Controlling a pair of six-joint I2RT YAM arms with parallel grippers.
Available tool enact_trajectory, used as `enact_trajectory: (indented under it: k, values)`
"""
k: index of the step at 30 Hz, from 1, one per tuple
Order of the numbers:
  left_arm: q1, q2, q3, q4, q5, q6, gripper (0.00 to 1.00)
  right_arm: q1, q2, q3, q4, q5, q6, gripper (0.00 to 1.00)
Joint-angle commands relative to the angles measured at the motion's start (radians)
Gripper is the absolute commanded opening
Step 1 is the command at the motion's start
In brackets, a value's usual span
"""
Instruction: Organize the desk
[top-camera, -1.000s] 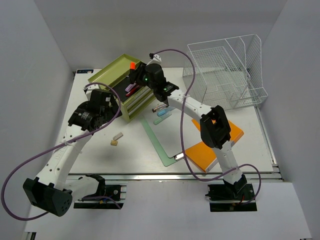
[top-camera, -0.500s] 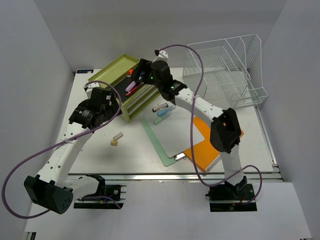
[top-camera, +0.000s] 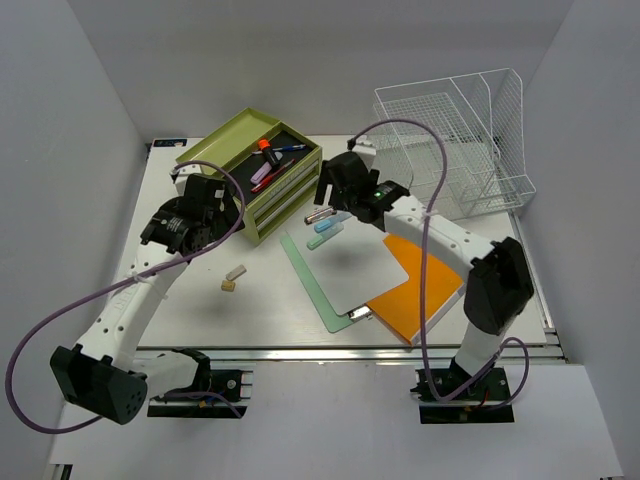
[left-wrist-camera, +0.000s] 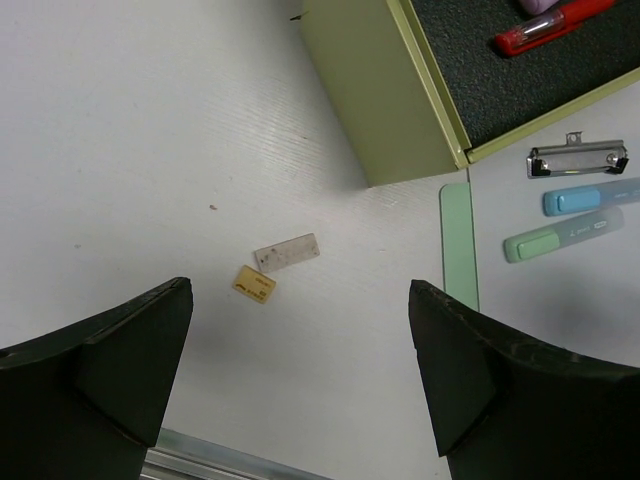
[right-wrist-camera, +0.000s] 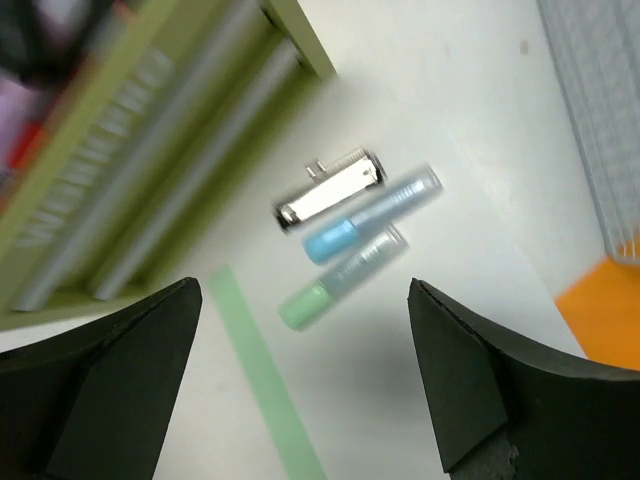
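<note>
My right pincer (right-wrist-camera: 300, 385) had come off the top tray of the olive-green drawer box (top-camera: 238, 135), where it sat half a second back. It hung above the silver binder clip (right-wrist-camera: 332, 198) and two highlighters, jaws spread wide, nothing in them. With it out of the way, a blue pen (top-camera: 290, 148) showed in that tray. My left pincer (left-wrist-camera: 300, 385) had barely shifted: released too, empty, over bare tabletop.

The box was painted sheet metal, square-cornered, its tray lined with dark foam, and a red marker (left-wrist-camera: 545, 25) lay on the foam. The blue highlighter (right-wrist-camera: 372, 214) and green highlighter (right-wrist-camera: 340, 276) were translucent plastic barrels lying side by side, the clip just beside the blue one. My right wrist view was blurred. A small beige block (left-wrist-camera: 286, 252) and a yellow one (left-wrist-camera: 254, 284) lay just beside each other.

The desk (top-camera: 200, 315) was flat, matte white and faintly grained, filling the middle of the top view. Its silver aluminium rail (top-camera: 350, 349) ran along the 6 o'clock edge. The drawer box stood at 11 o'clock and the white wire tray rack (top-camera: 450, 150) at 1 o'clock. At 5 o'clock a green clipboard (top-camera: 305, 270) overlapped an orange notebook (top-camera: 420, 300).
</note>
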Motion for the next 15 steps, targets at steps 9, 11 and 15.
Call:
enact_trajectory:
  k: [9, 11, 15]
  values:
    - [0.007, 0.006, -0.001, -0.014, -0.006, 0.022, 0.98, -0.006, 0.299, 0.113, -0.167, -0.098, 0.093, 0.89]
    - [0.007, -0.004, -0.009, -0.019, -0.007, 0.019, 0.98, -0.004, 0.356, 0.159, -0.18, -0.095, 0.104, 0.89]
    - [0.007, -0.037, -0.042, -0.003, -0.003, 0.019, 0.98, -0.001, 0.388, 0.152, -0.129, -0.042, 0.121, 0.89]
